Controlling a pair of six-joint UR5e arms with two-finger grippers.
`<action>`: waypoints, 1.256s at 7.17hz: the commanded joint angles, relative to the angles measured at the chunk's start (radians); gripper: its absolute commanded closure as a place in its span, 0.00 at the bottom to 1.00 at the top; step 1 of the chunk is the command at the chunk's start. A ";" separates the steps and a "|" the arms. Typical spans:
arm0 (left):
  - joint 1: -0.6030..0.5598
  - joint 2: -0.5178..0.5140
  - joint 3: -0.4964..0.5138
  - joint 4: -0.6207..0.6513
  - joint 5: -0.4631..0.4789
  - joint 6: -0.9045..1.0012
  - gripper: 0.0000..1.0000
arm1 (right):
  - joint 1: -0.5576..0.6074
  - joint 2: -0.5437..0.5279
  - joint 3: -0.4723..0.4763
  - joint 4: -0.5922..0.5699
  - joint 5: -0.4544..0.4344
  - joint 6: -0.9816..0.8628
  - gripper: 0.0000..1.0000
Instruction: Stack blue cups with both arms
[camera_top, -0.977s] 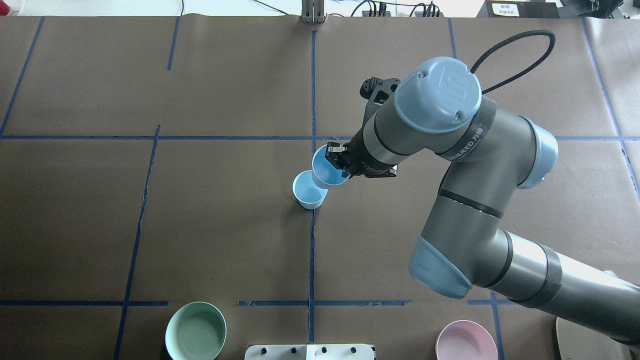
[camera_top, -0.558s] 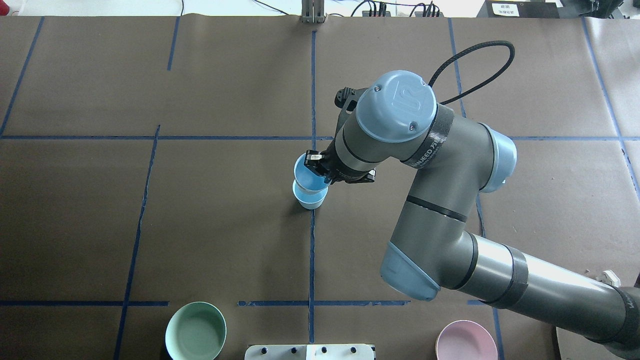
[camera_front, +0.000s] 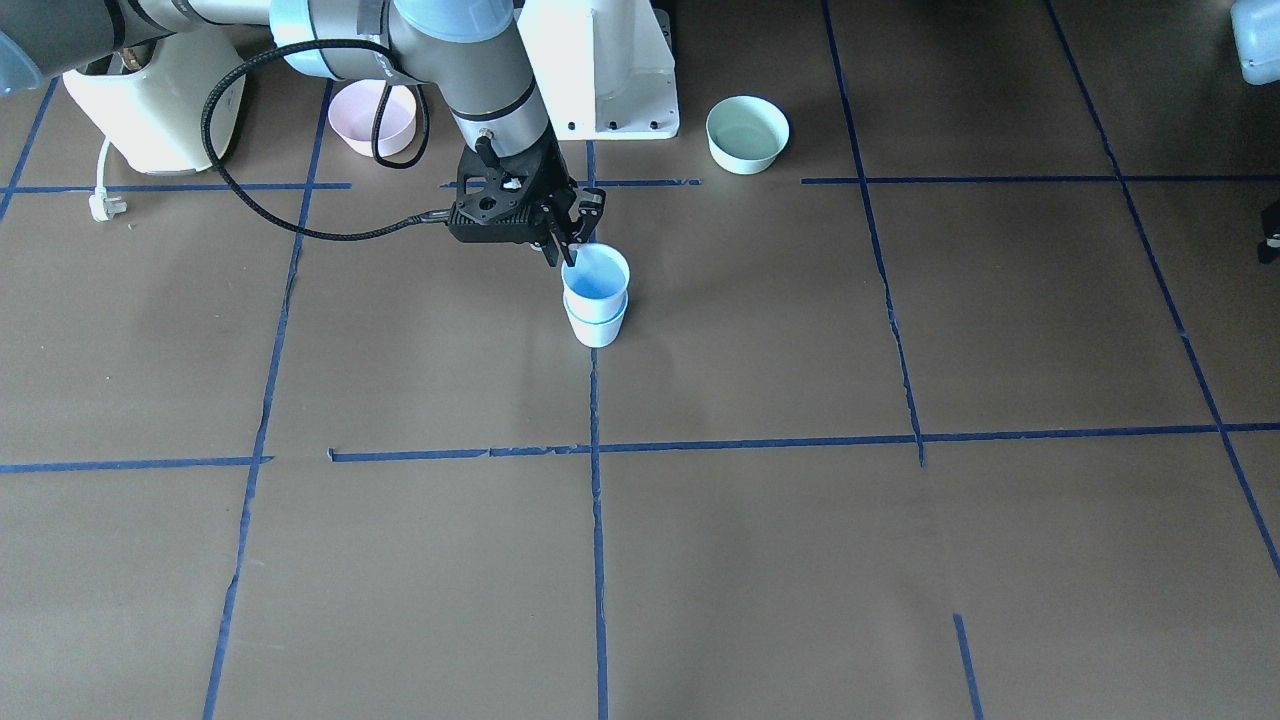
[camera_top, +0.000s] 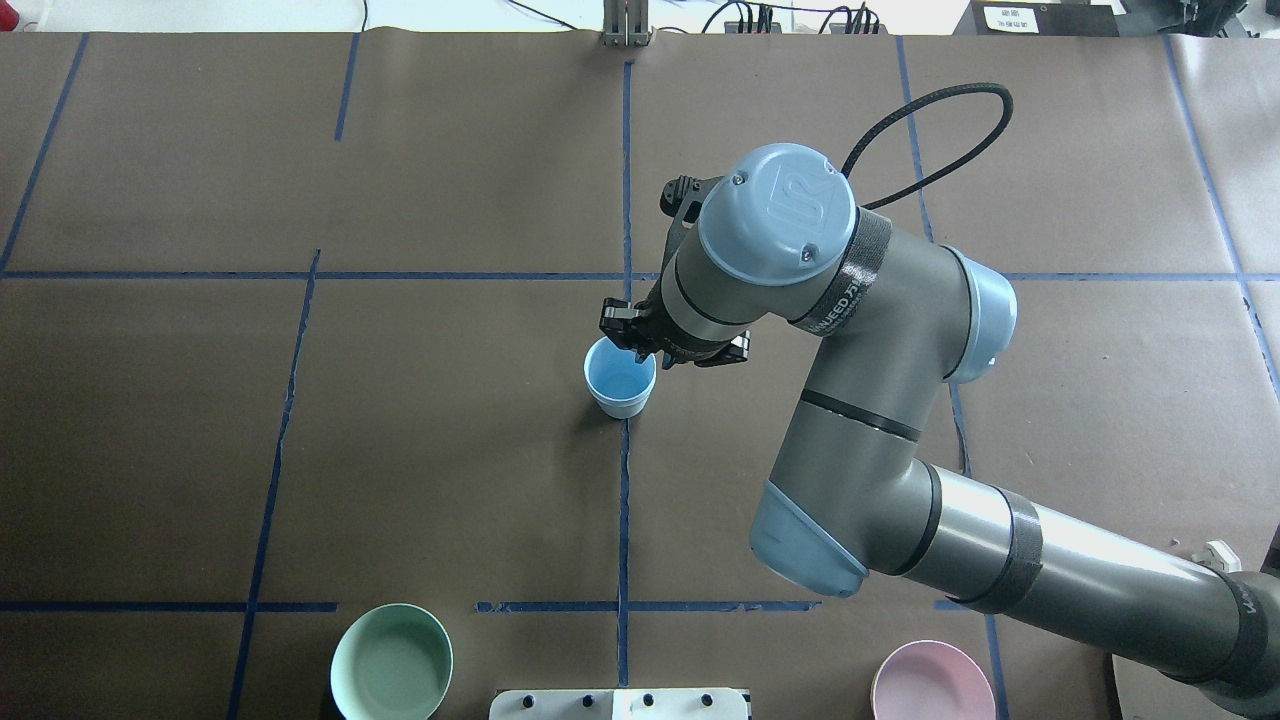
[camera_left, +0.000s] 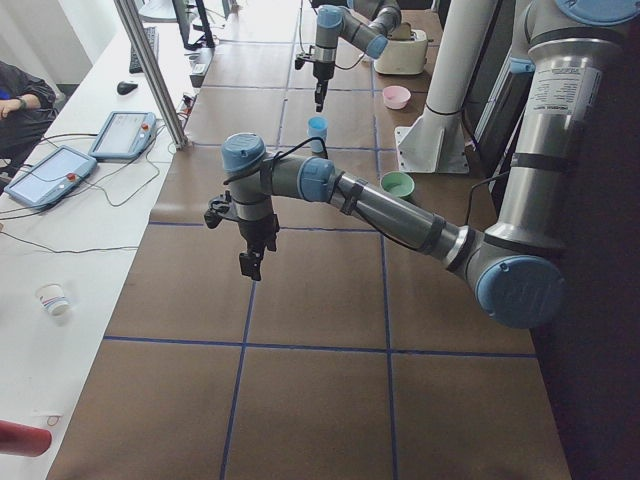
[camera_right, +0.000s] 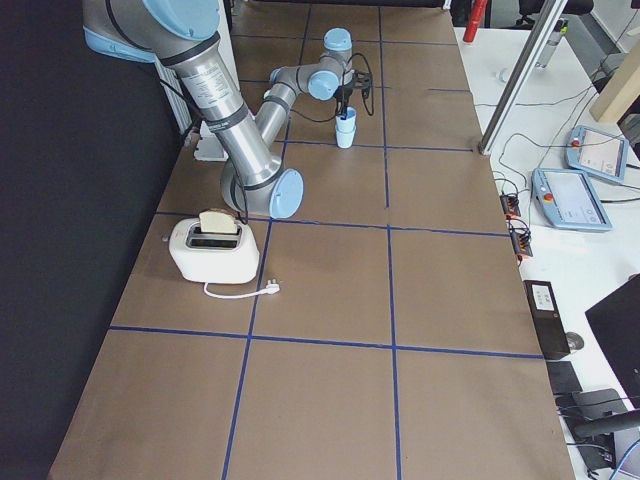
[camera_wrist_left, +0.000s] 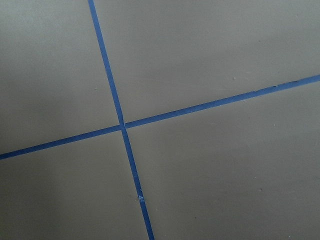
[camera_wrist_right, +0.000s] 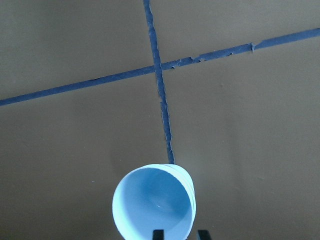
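Observation:
The two blue cups stand nested on the table's centre tape line, the upper cup (camera_front: 596, 272) sitting inside the lower cup (camera_front: 596, 325). The stack also shows in the overhead view (camera_top: 620, 380) and the right wrist view (camera_wrist_right: 152, 205). My right gripper (camera_top: 628, 345) hangs at the upper cup's rim, one fingertip (camera_wrist_right: 158, 234) over the inside and the other outside, with a narrow gap: just starting to open. My left gripper (camera_left: 250, 262) hovers over bare table far to the left; it is wide open.
A mint-green bowl (camera_top: 391, 662) and a pink bowl (camera_top: 932, 683) sit near the robot's base (camera_front: 600, 70). A white toaster (camera_right: 213, 248) with a loose plug stands at the right end. Blue tape lines cross the brown table.
The right arm carried the held cup left and down into the standing cup. The cups are now nested and the fingers have begun to spread at the rim.

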 joint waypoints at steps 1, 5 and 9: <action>-0.002 0.000 0.003 -0.001 0.000 0.000 0.00 | 0.001 0.001 0.002 0.001 -0.004 0.000 0.00; -0.101 0.002 0.142 -0.032 -0.096 0.138 0.00 | 0.151 -0.088 0.087 -0.005 0.071 -0.177 0.00; -0.163 0.153 0.279 -0.325 -0.203 0.122 0.00 | 0.463 -0.303 0.101 -0.011 0.293 -0.608 0.00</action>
